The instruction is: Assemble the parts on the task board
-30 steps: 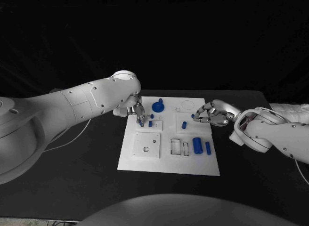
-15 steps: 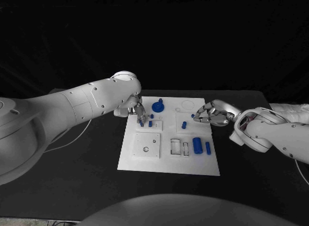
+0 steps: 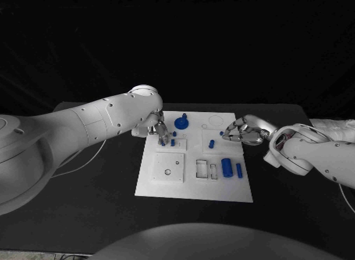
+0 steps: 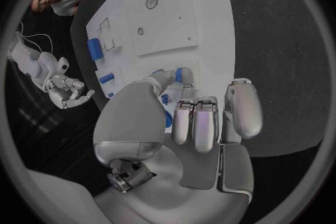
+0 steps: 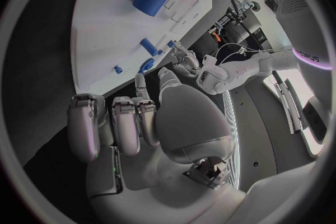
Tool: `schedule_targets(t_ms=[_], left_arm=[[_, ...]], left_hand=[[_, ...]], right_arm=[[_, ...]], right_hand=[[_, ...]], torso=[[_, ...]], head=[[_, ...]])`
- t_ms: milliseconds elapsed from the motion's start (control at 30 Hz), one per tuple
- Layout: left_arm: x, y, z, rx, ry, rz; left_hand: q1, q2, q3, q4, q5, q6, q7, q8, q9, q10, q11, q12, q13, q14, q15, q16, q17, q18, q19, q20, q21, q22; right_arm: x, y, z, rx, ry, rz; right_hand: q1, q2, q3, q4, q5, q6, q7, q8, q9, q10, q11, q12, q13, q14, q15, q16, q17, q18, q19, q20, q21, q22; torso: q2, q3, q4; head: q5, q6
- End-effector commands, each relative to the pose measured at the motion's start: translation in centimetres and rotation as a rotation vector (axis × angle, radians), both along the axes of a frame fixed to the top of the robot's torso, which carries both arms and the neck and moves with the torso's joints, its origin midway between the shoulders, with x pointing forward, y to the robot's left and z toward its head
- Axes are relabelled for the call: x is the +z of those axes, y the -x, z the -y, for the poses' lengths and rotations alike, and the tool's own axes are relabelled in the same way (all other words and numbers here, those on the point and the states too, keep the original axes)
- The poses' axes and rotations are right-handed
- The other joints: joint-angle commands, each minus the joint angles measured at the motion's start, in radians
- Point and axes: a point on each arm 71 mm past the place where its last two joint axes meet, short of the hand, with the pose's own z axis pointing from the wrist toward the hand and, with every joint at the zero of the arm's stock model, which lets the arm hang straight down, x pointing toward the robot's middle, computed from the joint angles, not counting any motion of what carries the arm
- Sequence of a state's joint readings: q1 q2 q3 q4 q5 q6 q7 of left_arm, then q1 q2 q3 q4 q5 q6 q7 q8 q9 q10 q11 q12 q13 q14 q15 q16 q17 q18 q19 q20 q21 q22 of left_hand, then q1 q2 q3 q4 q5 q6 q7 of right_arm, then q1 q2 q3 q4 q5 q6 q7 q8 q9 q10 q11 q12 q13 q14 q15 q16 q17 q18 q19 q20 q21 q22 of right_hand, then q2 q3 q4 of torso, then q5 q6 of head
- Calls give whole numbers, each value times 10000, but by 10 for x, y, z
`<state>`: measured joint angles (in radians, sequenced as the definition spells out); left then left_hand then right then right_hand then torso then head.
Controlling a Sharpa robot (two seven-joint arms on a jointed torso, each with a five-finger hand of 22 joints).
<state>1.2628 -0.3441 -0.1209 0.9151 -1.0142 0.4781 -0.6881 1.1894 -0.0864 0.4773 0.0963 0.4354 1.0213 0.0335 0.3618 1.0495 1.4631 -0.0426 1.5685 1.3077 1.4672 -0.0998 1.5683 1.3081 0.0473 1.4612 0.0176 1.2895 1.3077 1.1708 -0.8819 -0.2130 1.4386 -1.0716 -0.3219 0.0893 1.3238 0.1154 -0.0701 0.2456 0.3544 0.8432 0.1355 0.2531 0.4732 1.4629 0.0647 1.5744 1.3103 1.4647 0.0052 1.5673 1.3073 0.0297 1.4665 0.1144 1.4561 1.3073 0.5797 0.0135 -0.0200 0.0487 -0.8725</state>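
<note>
Left hand (image 3: pixel 157 129) poised over the far-left part of the task board (image 3: pixel 170 187), fingertips down at a small blue peg (image 3: pixel 162 142); from the head camera, hard to tell whether pinched or merely touched. In the left wrist view, same hand (image 4: pixel 199 123) with fingers curled forward and a blue peg (image 4: pixel 179 74) caught between fingertips and thumb, its lower end hidden behind them. Second short peg (image 3: pixel 173 143) upright just beside the first. Right hand (image 3: pixel 241 131) at the board's right edge, fingers curled inward; a speck of blue at the fingertips, too small to identify, so grip uncertain. Right wrist view: right hand (image 5: pixel 133 123) with fingers bent and close together, nothing plainly held. Thick blue cylinder (image 3: pixel 226 166) and slim blue rod (image 3: pixel 239 170) lying flat on the board's right side, long axes running near to far. Round blue knob (image 3: pixel 181 123) near the far edge, another upright peg (image 3: pixel 211 144) mid-board.
</note>
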Motion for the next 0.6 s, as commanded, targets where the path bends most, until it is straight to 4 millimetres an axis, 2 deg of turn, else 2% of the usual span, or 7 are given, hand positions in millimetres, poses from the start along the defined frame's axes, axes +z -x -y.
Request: schedule_targets(t_ms=[33,400,467,500,533,600], left_arm=[[-3,2,2,-137,13,-102],[-7,4,0,-195,-154,-123],[-8,4,-1,-192,-189,-80],[-9,4,-1,-193,-216,-53],[-10,5,-2,-195,-254,-29],[-10,5,-3,-195,-353,9]], left_hand=[[20,102,910,-969,27,1,-43,25,4,1016,-29,-52,2553,1036,65,25,2627,103,-51,8,-51,1866],[29,111,891,-967,25,-18,-37,19,5,995,-21,-77,2527,1036,72,25,2627,112,-76,13,-101,1853],[29,131,820,-939,-84,-61,-26,2,6,989,-4,-84,2521,1036,85,25,2627,113,-91,27,-115,1850],[31,143,725,-909,-299,-170,-9,-50,-5,982,10,-91,2513,1036,98,25,2627,111,-99,46,-116,1850],[34,145,601,-871,-652,-362,10,-155,-46,980,26,-93,2511,1036,100,25,2627,109,-111,73,-126,1847],[-89,169,269,-665,-1673,-708,7,-498,-312,982,-32,-90,2514,1036,102,25,2627,111,-121,89,-130,1846]], right_arm=[[0,1,-1,69,-18,12],[-1,1,0,64,-12,-2],[-1,1,0,63,-9,-9],[-1,1,0,61,-6,-12],[-1,1,1,59,-5,-14],[-1,1,1,55,-4,-15]], right_hand=[[21,-29,48,33,38,40,3,-40,-13,1079,10,-36,2605,1061,11,35,2635,61,117,17,-56,2161],[19,-38,43,37,35,44,5,-43,-15,1079,12,-36,2605,1061,12,35,2635,63,109,18,-67,2157],[19,-38,43,37,35,44,5,-43,-15,1079,12,-36,2605,1061,12,35,2635,63,109,18,-67,2157],[19,-38,43,37,35,44,5,-43,-15,1079,12,-36,2605,1061,12,35,2635,63,109,18,-67,2157],[19,-38,43,37,35,44,5,-43,-15,1079,12,-36,2605,1061,12,35,2635,63,109,18,-67,2157],[19,-38,43,37,35,44,5,-43,-15,1079,12,-36,2605,1061,12,35,2635,63,109,18,-67,2157]], torso=[[-3,1,9],[-6,3,2],[-9,6,0],[-9,6,1],[-9,6,0],[-12,6,2]], head=[[4,-2],[33,-2],[31,-2],[27,-2],[27,-2],[25,-2]])
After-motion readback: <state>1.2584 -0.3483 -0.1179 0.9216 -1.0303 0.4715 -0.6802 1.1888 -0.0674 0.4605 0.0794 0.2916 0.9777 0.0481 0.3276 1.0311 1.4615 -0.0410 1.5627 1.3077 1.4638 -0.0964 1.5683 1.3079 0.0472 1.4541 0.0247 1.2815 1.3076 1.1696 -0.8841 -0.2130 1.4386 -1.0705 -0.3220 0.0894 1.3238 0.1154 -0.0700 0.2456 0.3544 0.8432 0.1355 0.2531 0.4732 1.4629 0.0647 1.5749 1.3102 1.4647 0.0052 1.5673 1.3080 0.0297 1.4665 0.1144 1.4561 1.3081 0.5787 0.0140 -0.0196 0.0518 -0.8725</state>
